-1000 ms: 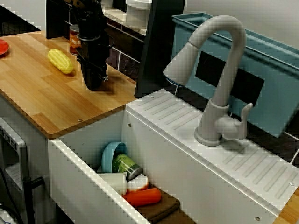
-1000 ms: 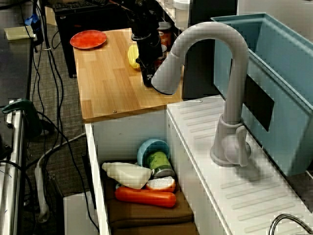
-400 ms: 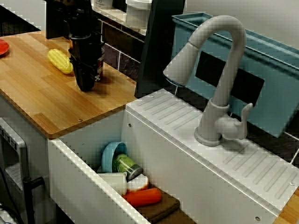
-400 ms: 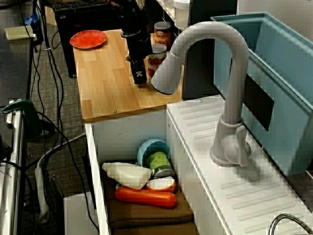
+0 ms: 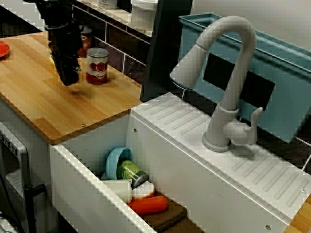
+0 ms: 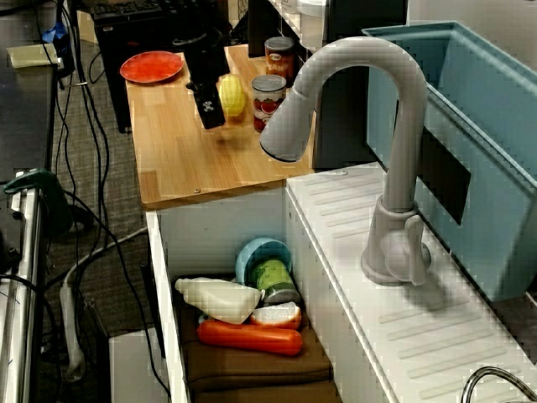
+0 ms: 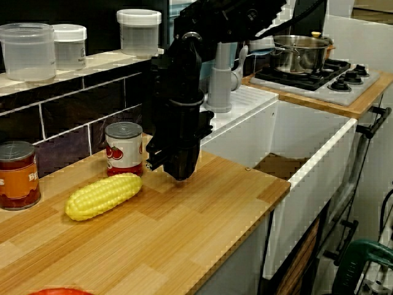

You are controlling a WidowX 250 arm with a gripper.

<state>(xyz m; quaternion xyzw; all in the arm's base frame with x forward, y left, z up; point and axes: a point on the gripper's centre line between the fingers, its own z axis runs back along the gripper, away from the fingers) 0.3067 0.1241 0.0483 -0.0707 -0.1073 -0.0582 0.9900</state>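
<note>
My black gripper (image 5: 68, 78) hangs point-down just above the wooden counter (image 5: 48, 109); its tip shows in the view along the sink (image 6: 210, 117) and in the view from the counter's end (image 7: 182, 175). Nothing is between its fingers, and I cannot make out the gap between them. A red-labelled tin can (image 5: 97, 65) (image 7: 124, 149) stands upright just beyond it, apart from it. A yellow corn cob (image 6: 232, 94) (image 7: 103, 195) lies on the counter close to the gripper's other side. In the view across the sink the arm hides nearly all of the corn.
A second can (image 7: 18, 175) stands by the tiled wall, and a red plate (image 6: 151, 67) lies at the counter's far end. The sink holds a blue bowl (image 5: 116, 162), a green can and a carrot (image 5: 148, 205). A grey faucet (image 5: 228, 82) and blue rack (image 5: 277, 82) stand behind.
The gripper has slid across the counter away from the tiled wall, from in front of the red can to beside the corn. The can, hidden before, now stands in plain view.
</note>
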